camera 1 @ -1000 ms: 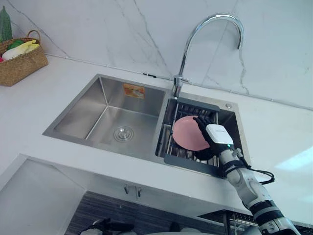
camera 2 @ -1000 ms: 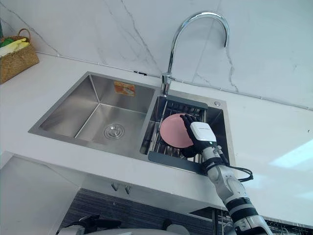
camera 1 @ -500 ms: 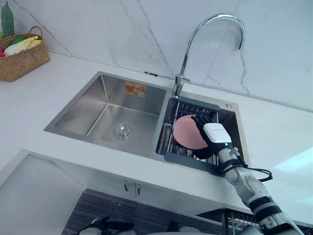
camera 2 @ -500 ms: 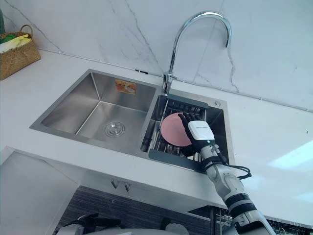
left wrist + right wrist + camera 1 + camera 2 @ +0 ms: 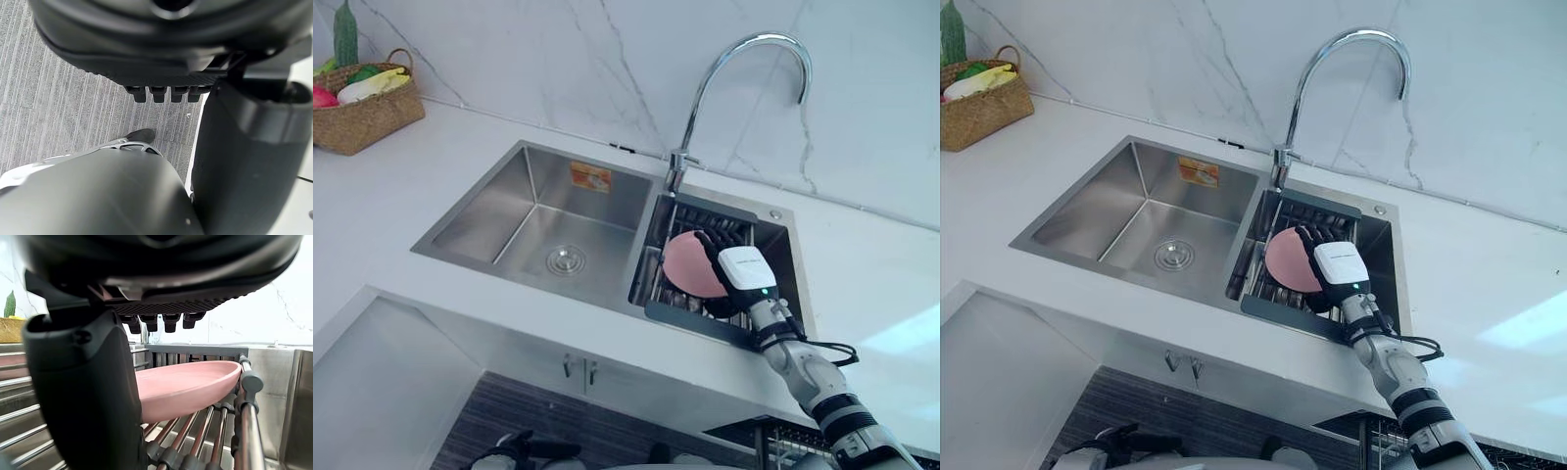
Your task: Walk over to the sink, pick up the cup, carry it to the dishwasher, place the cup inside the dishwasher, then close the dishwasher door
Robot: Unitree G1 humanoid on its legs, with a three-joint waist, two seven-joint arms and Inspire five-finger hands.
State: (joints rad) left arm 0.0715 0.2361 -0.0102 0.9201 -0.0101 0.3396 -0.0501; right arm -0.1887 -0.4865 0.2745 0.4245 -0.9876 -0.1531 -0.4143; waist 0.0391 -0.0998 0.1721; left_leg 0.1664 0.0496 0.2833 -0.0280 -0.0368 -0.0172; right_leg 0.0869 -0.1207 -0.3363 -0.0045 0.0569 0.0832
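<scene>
No cup shows; a pink plate (image 5: 683, 264) leans tilted on the wire rack (image 5: 705, 220) in the sink's right basin. My right hand (image 5: 744, 274) reaches into that basin from the front, with its straight fingers laid over the plate's right edge. In the right wrist view the plate (image 5: 186, 387) passes between the thumb (image 5: 83, 396) and the fingers above it, which are not clamped on it. My left hand (image 5: 146, 44) hangs relaxed above the grey striped floor.
A tall curved faucet (image 5: 744, 49) rises behind the divider between the basins. The left basin (image 5: 499, 220) holds just a drain. A wicker basket (image 5: 367, 103) of vegetables stands at the counter's far left. White counter (image 5: 871, 284) stretches to the right of the sink.
The camera has shifted, so the whole scene sits a little further right. My right hand stays at the plate's edge on the rack, and the plate has not lifted.
</scene>
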